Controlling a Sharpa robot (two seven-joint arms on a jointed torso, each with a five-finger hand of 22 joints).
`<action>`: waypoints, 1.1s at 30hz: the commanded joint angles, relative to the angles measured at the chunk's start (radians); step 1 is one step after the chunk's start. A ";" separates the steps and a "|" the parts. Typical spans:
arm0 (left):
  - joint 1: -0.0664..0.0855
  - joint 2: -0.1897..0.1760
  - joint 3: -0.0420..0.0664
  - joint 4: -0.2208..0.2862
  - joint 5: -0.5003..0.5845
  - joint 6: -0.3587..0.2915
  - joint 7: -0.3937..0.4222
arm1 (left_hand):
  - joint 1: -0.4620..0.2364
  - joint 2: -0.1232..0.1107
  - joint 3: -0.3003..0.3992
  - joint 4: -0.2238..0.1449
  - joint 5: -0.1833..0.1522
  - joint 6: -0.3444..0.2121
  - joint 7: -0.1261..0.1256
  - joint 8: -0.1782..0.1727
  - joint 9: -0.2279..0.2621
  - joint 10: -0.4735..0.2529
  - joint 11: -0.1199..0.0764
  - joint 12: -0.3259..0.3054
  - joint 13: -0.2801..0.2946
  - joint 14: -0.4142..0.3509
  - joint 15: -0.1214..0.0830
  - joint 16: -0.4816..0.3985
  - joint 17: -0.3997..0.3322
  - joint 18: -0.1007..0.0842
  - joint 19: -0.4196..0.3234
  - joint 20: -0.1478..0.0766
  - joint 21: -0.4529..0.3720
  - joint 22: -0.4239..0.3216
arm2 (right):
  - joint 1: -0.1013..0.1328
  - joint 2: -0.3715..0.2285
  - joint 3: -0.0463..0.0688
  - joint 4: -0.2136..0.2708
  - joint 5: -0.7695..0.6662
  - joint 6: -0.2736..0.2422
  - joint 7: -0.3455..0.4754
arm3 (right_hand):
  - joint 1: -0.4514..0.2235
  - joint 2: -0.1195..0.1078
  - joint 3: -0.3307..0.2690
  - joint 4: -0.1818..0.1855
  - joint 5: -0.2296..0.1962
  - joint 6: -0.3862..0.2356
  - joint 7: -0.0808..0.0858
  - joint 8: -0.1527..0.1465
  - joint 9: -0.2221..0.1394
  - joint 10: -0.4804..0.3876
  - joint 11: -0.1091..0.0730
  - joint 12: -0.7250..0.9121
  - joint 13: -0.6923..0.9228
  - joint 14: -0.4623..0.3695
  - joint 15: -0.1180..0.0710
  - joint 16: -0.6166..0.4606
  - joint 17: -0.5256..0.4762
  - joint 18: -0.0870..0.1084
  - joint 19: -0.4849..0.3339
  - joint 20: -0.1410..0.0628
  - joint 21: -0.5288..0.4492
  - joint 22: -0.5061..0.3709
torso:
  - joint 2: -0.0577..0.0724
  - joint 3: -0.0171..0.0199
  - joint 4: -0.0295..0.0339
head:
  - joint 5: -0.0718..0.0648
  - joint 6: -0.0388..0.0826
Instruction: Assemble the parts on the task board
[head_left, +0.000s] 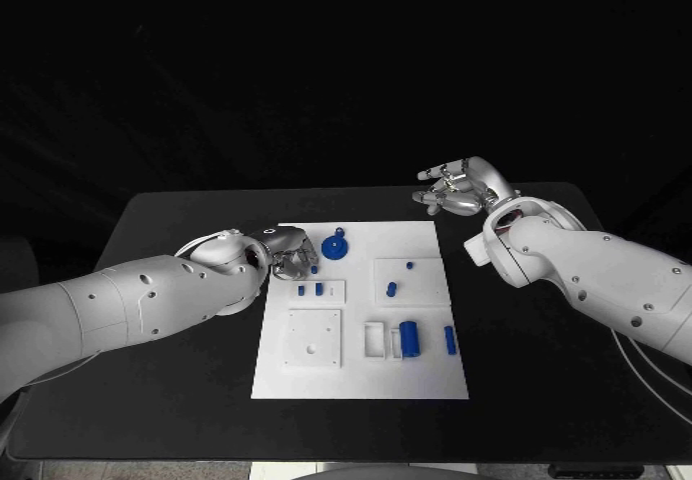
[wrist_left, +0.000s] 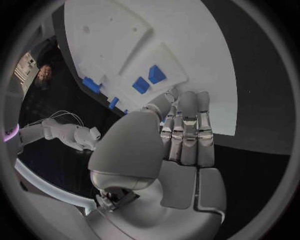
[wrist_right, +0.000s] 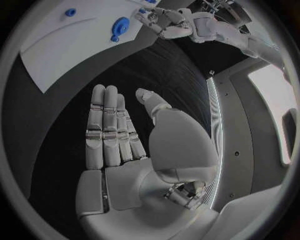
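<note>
The white task board (head_left: 361, 372) lies mid-table with several blue parts on it: a round piece with a handle (head_left: 335, 246), two short pegs (head_left: 310, 290) in a small block, and a cylinder (head_left: 410, 338) near the front. My left hand (head_left: 289, 248) hangs over the board's far left edge. Its thumb and fingers (wrist_left: 187, 125) are drawn together, and a small blue peg (head_left: 315, 269) shows just beside them. My right hand (head_left: 459, 188) hovers off the board's far right corner over the black table, fingers (wrist_right: 106, 125) straight and apart from the thumb, holding nothing.
More blue pegs (head_left: 391, 289) stand on the right-hand block, and a slim piece (head_left: 450, 340) lies by the board's right edge. A raised white square (head_left: 315, 337) sits front left. Black table (head_left: 548, 400) surrounds the board on all sides.
</note>
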 joint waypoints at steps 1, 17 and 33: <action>-0.004 -0.004 -0.002 -0.008 0.003 -0.015 -0.015 | 0.010 -0.002 -0.005 -0.002 0.001 -0.008 0.000 -0.006 -0.001 -0.009 0.003 -0.005 0.001 0.001 0.004 -0.007 -0.002 0.021 -0.002 0.006 0.005 0.024 | -0.005 -0.002 0.000 0.001 -0.023 0.052 0.000 | -0.007 0.004 0.021 -0.008 0.004 0.032 0.001 -0.001 0.001 0.031 0.004 -0.084 -0.061 0.002 0.005 -0.020 -0.039 -0.001 -0.011 0.007 0.005 -0.021 | 0.000 -0.0008 0.0001 | 0.002 0.003; 0.011 -0.045 0.053 -0.039 0.414 -0.166 0.087 | -0.059 -0.004 0.008 0.063 -0.011 0.065 0.058 -0.001 0.000 0.090 -0.020 -0.003 0.002 -0.028 0.000 -0.252 -0.098 -0.017 -0.049 0.007 -0.103 -0.054 | -0.014 0.005 -0.002 -0.034 -0.440 0.320 -0.053 | -0.028 0.011 0.183 -0.126 -0.102 0.199 -0.027 0.003 0.006 0.064 0.004 -0.294 -0.066 0.163 -0.054 0.218 0.126 0.045 0.079 -0.054 0.295 0.240 | -0.001 -0.0006 0.0013 | -0.003 0.022; 0.071 -0.155 0.087 0.119 1.057 -0.193 0.338 | -0.060 0.011 -0.004 0.075 0.010 0.084 0.064 0.001 0.001 0.058 0.004 -0.001 0.002 -0.006 0.079 -0.931 -0.217 -0.048 -0.156 0.081 -0.287 -0.459 | -0.032 0.042 -0.046 -0.060 -0.722 0.357 -0.176 | -0.035 -0.039 0.170 -0.097 -0.173 0.167 -0.020 0.002 0.005 0.012 0.017 -0.294 -0.066 0.148 -0.042 0.272 0.162 0.058 0.082 -0.038 0.297 0.275 | -0.001 -0.0019 0.0030 | -0.007 0.034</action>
